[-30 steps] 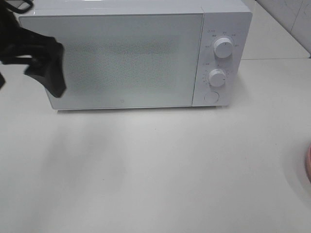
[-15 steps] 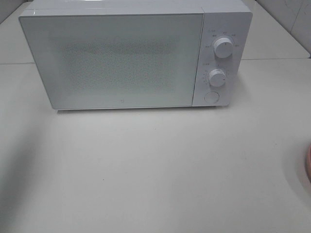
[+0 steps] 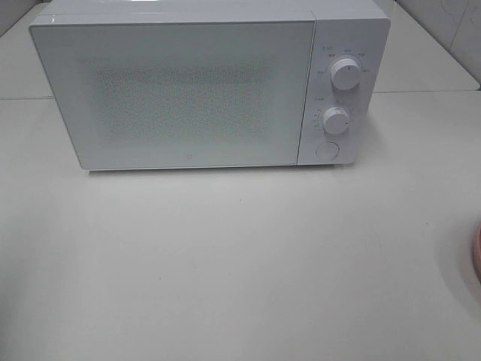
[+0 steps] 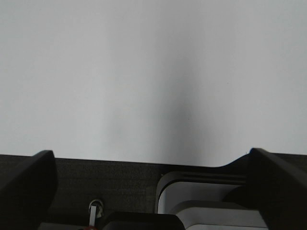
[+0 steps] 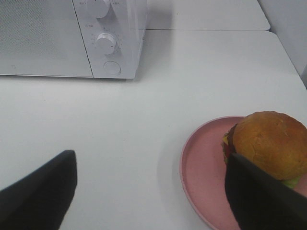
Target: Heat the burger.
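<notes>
The left arm, which had hung before the microwave's (image 3: 188,83) door a second earlier, had gone from the high view. The left end effector (image 4: 153,191) stood released, empty, over bare desk (image 3: 240,263). The right end effector (image 5: 153,196) was spread wide, grasping nothing. The burger (image 5: 268,143) sat on the pink plate (image 5: 201,163), right of the microwave, door closed.

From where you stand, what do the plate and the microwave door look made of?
The plate looks like matte pink plastic or glazed ceramic: even colour, soft sheen, raised rim; which of the two is unclear. The microwave door looks like glossy white glass or plastic: a smooth pale panel with a fine dotted mesh behind it.
</notes>
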